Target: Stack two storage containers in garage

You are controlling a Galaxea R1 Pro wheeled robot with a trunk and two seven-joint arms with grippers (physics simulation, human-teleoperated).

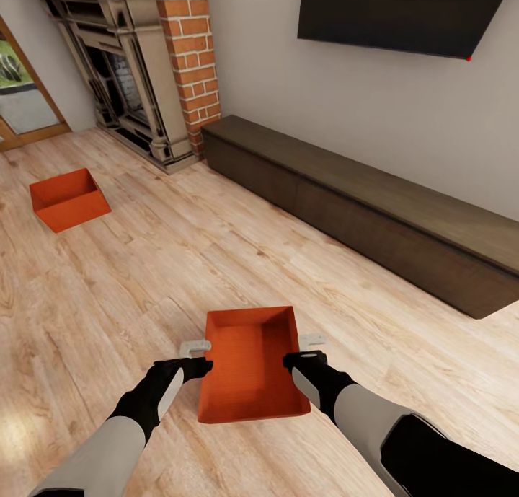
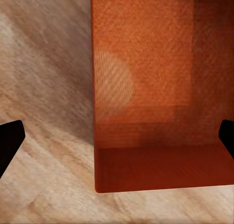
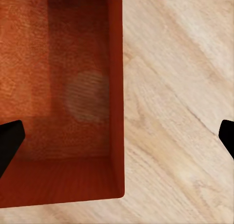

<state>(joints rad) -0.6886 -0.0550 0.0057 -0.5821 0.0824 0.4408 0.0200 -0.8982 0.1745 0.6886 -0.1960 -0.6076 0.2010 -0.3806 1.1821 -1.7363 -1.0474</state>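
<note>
- Orange-red near bin (image 1: 251, 371) sits on wood floor (image 1: 144, 280) just in front of robot; 2nd bin (image 1: 68, 199) well apart, nr fireplace (image 1: 130, 71).
- L end effector (image 1: 196, 358) + R end effector (image 1: 308, 351) flank near bin's long walls; wrist views show each spread wide, straddling a wall, nothing pinched yet.
- Step: first pickup, living rm. Next, prob: close both on walls, lift level, then drive to garage.

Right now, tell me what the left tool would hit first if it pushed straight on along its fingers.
Probably the long side wall of the near orange-red open bin, which the open left tool straddles.
</note>
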